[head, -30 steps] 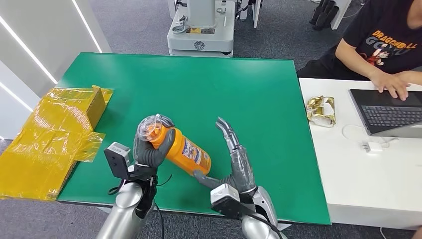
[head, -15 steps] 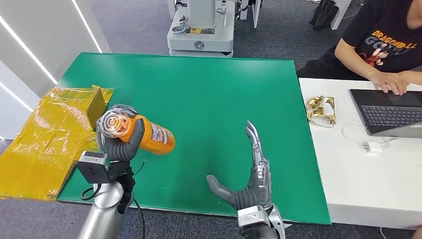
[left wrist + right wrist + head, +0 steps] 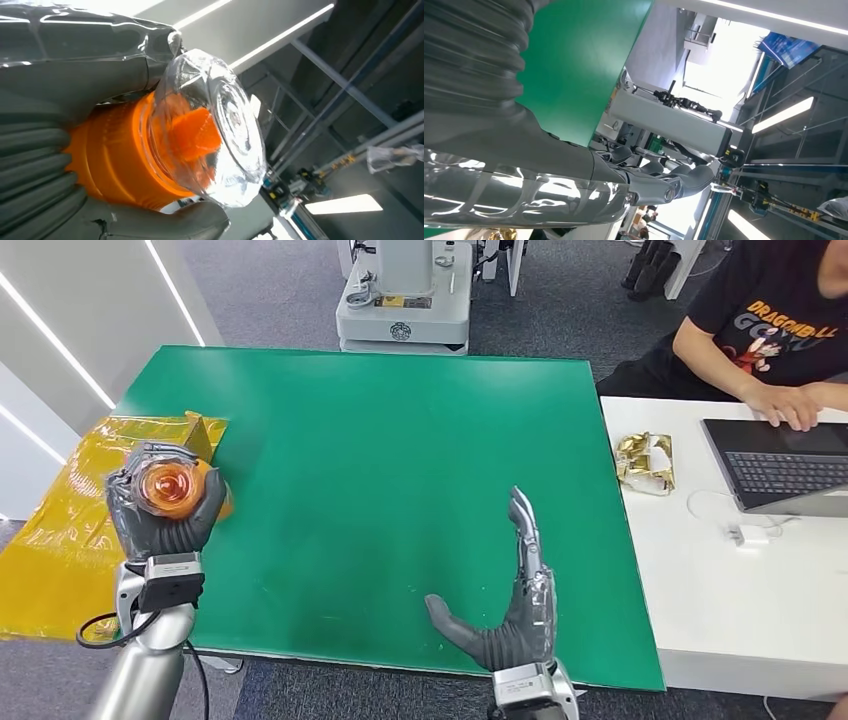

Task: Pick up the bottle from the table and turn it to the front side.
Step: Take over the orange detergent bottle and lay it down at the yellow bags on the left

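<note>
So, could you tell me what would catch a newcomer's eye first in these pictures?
Most striking is the orange bottle, gripped by the left hand at the left edge of the green table, its clear cap pointing up at the head camera. Next comes the right hand, open with fingers stretched over the table's near edge. The yellow-taped box on the left part of the table also stands out.
</note>
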Action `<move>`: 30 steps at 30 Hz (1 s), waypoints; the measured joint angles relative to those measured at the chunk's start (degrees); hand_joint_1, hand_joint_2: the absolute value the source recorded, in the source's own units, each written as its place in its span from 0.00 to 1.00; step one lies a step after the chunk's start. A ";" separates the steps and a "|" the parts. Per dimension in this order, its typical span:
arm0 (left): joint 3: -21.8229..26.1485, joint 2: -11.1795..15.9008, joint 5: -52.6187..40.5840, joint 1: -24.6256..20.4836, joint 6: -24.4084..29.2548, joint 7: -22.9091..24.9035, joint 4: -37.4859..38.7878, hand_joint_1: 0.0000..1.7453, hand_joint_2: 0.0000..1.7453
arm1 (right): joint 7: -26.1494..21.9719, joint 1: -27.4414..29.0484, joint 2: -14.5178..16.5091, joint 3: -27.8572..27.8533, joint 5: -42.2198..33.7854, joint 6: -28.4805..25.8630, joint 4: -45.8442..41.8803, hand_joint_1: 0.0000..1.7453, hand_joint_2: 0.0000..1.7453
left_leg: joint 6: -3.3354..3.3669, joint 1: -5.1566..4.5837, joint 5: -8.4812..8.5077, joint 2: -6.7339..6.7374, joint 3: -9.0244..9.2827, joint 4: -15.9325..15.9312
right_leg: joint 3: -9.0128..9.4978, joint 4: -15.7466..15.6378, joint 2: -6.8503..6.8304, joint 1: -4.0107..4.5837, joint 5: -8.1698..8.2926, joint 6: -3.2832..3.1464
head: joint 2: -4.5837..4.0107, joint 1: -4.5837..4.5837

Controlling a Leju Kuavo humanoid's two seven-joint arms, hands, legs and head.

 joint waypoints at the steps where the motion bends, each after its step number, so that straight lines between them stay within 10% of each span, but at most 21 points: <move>1: 0.12 0.63 -1.63 -0.01 0.60 0.57 0.06 1.00 1.00 | 0.00 0.00 0.00 0.00 -0.05 0.08 -0.05 0.00 1.00 | 0.00 0.00 0.00 0.00 0.00 0.00 | 0.00 0.00 0.00 0.00 0.00 0.00 | 0.00 0.00; 14: 1.40 12.21 -25.48 -4.86 2.49 8.11 11.98 1.00 1.00 | -2.61 -0.01 0.00 0.02 -6.22 2.96 -2.55 0.00 1.00 | -0.05 0.01 0.03 0.02 0.02 -0.01 | -0.03 0.04 0.04 0.00 0.00 -0.02 | 0.00 0.01; 30: -2.90 14.01 -39.66 -10.92 -4.06 15.07 33.21 1.00 1.00 | -6.13 -0.47 -0.40 1.66 -14.80 -2.31 -11.51 0.00 1.00 | -0.05 0.01 0.03 0.20 0.03 0.00 | -0.06 0.03 0.20 0.00 0.03 -0.06 | 0.00 0.01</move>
